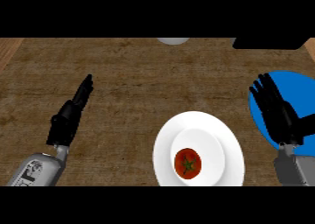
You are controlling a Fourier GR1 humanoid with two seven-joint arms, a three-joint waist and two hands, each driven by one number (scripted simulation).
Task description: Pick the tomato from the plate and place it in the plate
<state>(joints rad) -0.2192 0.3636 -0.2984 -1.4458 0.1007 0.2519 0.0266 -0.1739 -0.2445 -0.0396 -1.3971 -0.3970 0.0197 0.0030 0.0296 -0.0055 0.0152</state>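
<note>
A: Where was the tomato (188, 163)?
B: On the white plate (199, 122), in its near half, near-centre of the scene. Roughly round, so no long axis to line up on.
A: Which hand was closer?
B: The right hand (278, 111). It was over the blue plate (305, 87), fingers straight and spread, holding nothing. The tomato lay to its left and nearer. The left hand (71, 117) was well apart at the left, fingers straight, also empty.
A: So right takes it?
B: I'd judge so: reach left and near, then carry right to the blue plate.
</note>
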